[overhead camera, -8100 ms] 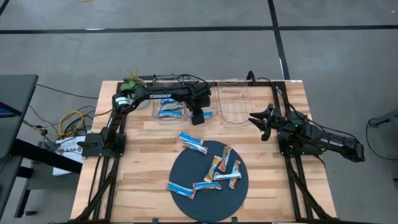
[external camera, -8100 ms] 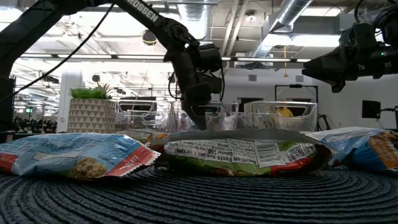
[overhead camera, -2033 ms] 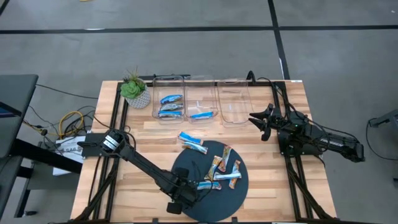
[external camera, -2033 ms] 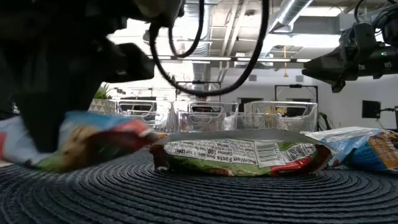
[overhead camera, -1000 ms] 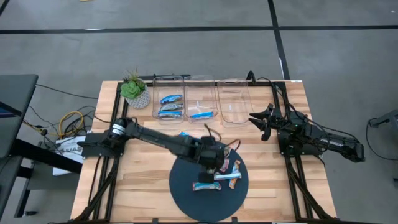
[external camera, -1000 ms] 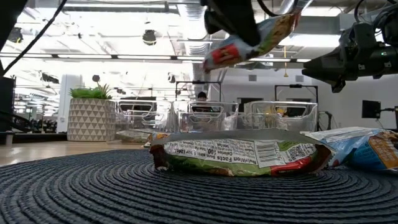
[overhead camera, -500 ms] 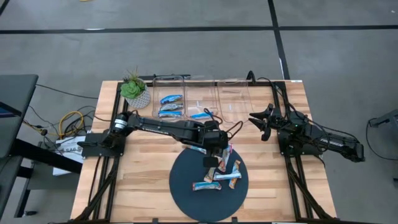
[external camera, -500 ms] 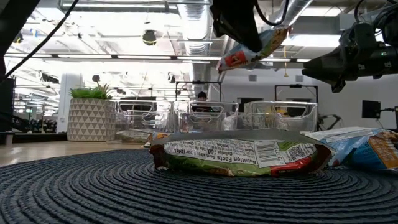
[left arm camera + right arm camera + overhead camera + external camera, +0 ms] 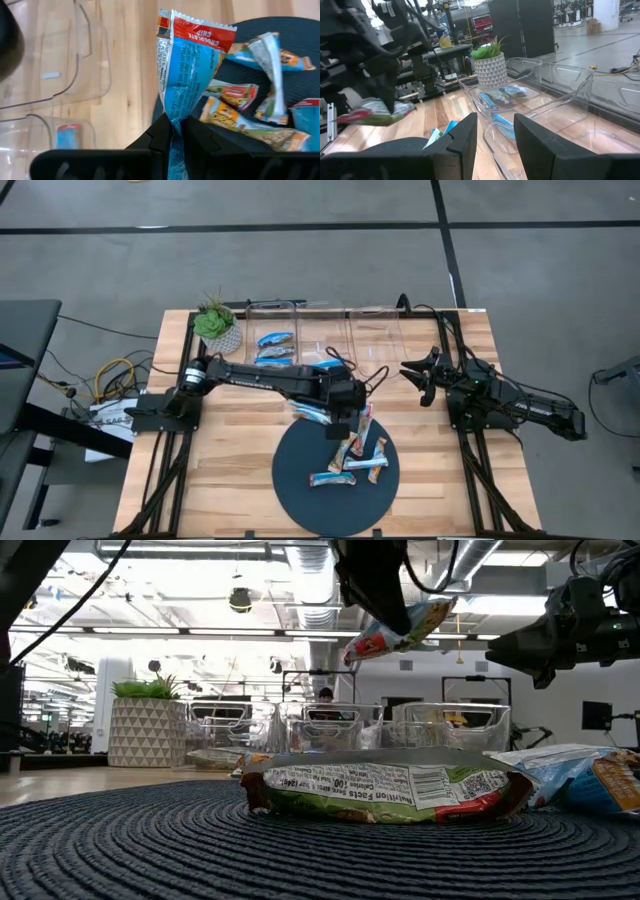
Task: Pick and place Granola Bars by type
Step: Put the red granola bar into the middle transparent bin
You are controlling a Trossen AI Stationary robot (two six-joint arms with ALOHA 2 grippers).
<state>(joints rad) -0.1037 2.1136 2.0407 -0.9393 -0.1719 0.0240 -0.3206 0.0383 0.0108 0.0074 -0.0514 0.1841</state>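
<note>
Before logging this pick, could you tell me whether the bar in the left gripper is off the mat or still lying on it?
Off the mat: the left gripper is shut on the blue bar, which hangs in the air above the mat.

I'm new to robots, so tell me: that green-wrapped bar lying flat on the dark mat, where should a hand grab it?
Judging by its pose, the green-wrapped bar lies flat and long on the dark mat, so come from above and pinch across its narrow middle, or nip a crimped end, much as the left hand holds its own bar.

The high view looks straight down on the whole pale wooden desk (image 9: 240, 470). The low view sits on the dark round woven mat (image 9: 300, 850), facing level toward the clear plastic bins (image 9: 330, 725). Each wrist view looks close past its own jaws, and all four views share those bins.
</note>
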